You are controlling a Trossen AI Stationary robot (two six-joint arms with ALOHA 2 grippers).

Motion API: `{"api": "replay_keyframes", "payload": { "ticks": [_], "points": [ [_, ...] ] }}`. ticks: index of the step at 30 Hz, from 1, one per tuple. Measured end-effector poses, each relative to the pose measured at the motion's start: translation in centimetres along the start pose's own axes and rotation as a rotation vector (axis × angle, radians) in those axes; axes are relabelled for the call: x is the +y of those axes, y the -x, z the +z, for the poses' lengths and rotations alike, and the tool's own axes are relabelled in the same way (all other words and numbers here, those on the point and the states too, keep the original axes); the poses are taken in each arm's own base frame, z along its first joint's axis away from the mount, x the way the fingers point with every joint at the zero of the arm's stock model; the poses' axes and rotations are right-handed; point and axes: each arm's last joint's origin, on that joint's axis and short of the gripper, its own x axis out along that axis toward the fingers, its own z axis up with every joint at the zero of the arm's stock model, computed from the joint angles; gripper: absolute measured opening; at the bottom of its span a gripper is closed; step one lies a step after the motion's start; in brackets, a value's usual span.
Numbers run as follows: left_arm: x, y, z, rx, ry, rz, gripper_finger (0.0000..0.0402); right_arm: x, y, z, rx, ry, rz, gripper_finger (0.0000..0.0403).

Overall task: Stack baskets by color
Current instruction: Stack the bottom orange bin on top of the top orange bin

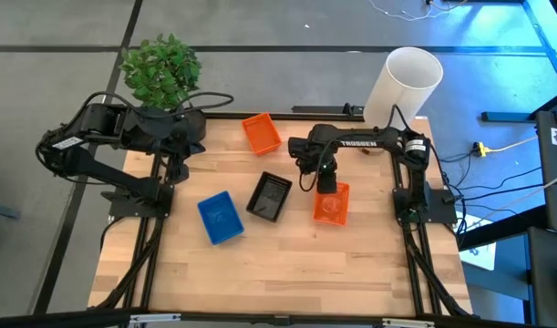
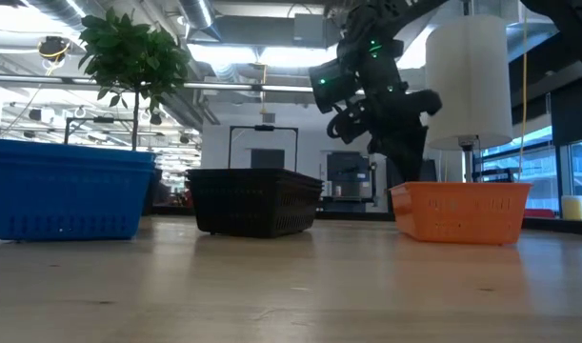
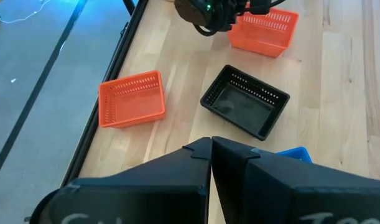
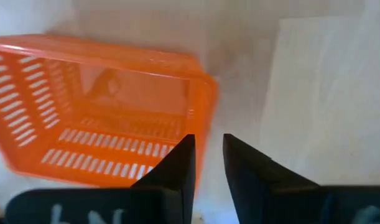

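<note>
Left tool (image 3: 209, 163) shut; right tool (image 4: 208, 163) slightly parted.

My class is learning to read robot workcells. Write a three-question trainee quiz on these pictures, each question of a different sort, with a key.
1. How many baskets lie on the table, and in which colours?
2. True or false: the right end effector is over the orange basket beside the black baskets.
3. Which arm waits near the potted plant? A) left B) right

Key
1. Six: an orange basket at the far edge, a second orange basket under the right arm, two stacked black, and two stacked blue baskets.
2. True; its fingers straddle that basket's wall.
3. A; the left end effector is shut and holds nothing.
</note>
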Motion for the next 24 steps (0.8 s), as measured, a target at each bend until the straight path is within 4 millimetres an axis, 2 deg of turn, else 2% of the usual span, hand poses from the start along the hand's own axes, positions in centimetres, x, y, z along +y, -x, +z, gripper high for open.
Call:
{"api": "replay_keyframes", "payload": {
  "ticks": [14,24],
  "points": [
    [0.0,0.0,0.0,0.000,0.001,0.000,0.0004,0.0,0.0,0.6,-0.067,0.036,0.021,0.0083],
    [0.0,0.0,0.0,0.000,-0.004,0.000,0.0004,-0.3,-3.2,0.4,-0.071,0.040,0.019,0.0083]
  ]
}}
